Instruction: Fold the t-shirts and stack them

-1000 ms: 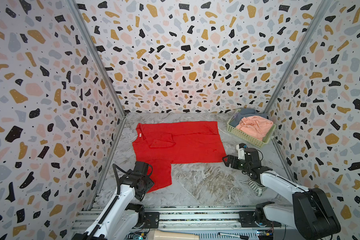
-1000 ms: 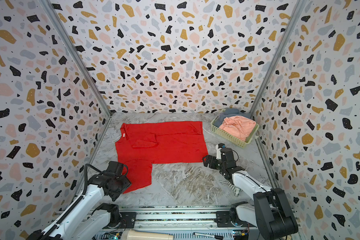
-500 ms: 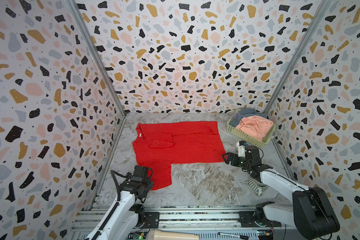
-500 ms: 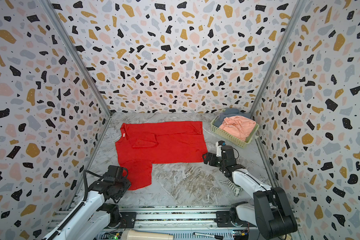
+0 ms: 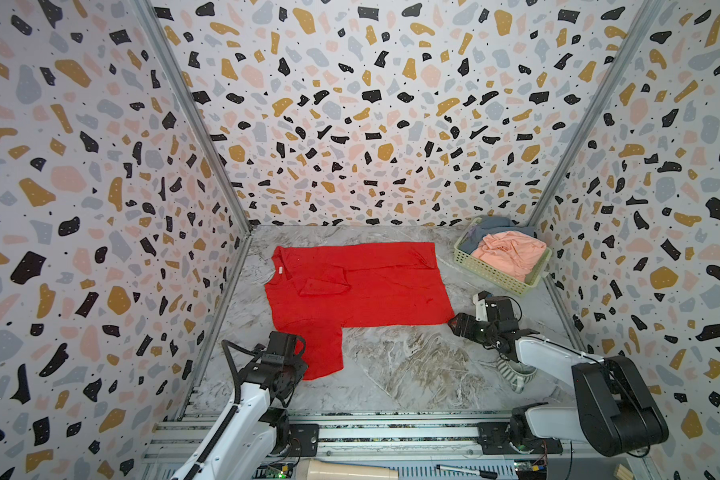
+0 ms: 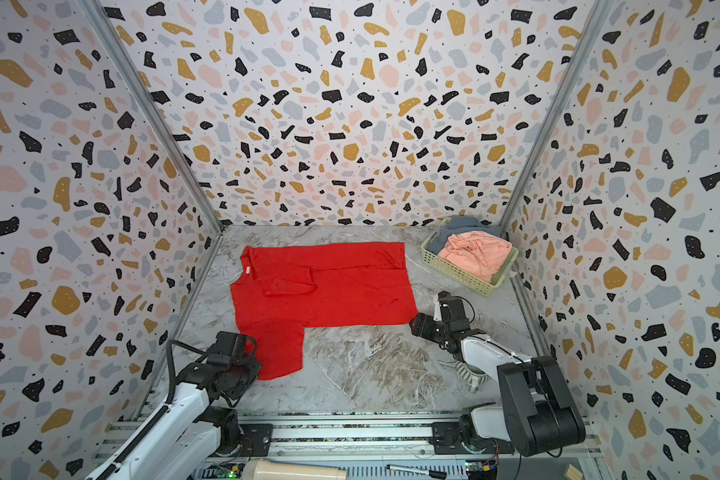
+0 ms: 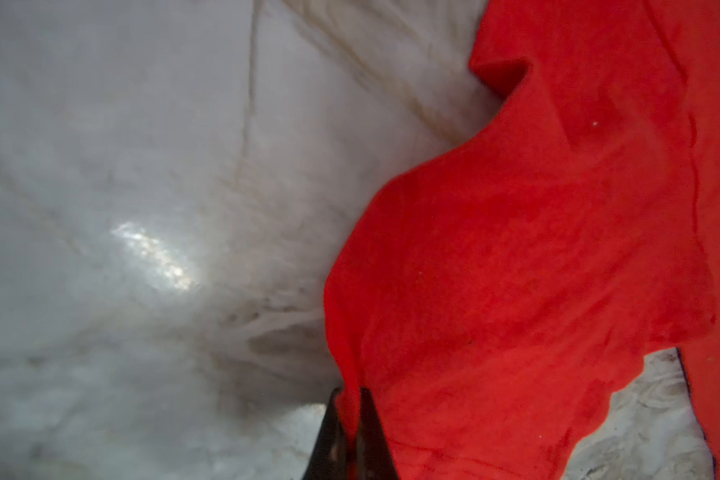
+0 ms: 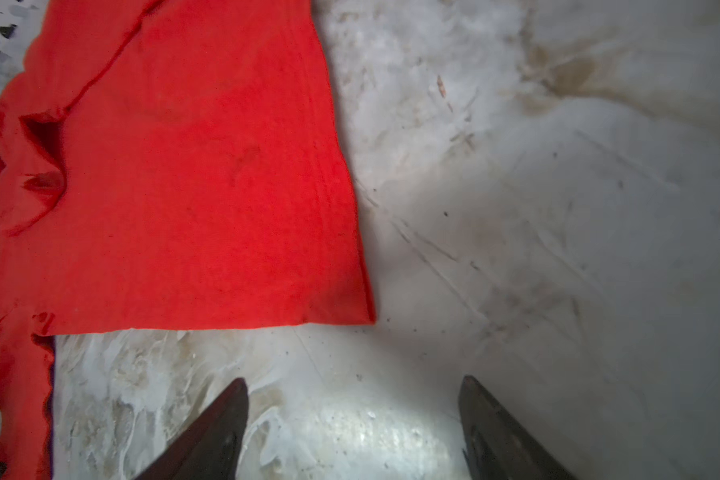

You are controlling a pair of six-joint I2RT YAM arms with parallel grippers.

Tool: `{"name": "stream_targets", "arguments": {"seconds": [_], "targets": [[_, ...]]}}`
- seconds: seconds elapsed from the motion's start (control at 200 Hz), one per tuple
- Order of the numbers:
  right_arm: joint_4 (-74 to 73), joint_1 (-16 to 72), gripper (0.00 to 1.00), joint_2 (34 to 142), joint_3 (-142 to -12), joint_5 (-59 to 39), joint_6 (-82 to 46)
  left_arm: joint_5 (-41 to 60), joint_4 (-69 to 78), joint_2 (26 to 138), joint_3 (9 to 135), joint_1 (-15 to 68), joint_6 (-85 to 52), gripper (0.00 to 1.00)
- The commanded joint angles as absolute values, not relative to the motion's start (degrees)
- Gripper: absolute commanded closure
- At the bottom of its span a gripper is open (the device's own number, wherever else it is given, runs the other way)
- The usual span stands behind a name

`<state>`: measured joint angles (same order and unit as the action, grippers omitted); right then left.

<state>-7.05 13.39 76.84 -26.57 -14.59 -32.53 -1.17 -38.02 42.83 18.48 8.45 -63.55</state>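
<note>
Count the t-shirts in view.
3: red t-shirt spread on the table; salmon-pink t-shirt atop the basket; grey-blue t-shirt behind it. Others may be buried.

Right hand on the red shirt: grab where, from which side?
Red shirt: best bet is its near-right hem corner, sliding in low from the bare table beside it. That corner lies flat, edges free, facing the open right hand.

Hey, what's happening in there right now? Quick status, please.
Left gripper shut on sleeve of red shirt. Right gripper open, empty, near its corner. Pink shirt in basket. Nothing blocking.
</note>
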Motion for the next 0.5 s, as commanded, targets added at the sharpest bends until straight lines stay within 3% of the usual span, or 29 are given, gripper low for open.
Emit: {"name": "stream_targets", "arguments": {"seconds": [0.0,0.21,0.496], "targets": [[-7.1,14.8,0.29,80.5,-27.9,-10.9,-33.4,-1.9,-38.2,41.9,19.4,8.6,-62.0,1.0],[-4.1,20.7,0.34,87.8,-31.9,-4.6,-33.1,-2.6,-36.2,40.0,20.9,8.6,-61.8,1.0],[1.1,22.5,0.66,88.3,-33.1,-0.3,-33.7,-3.8,-35.3,39.4,25.3,8.6,-60.3,1.0]]}}
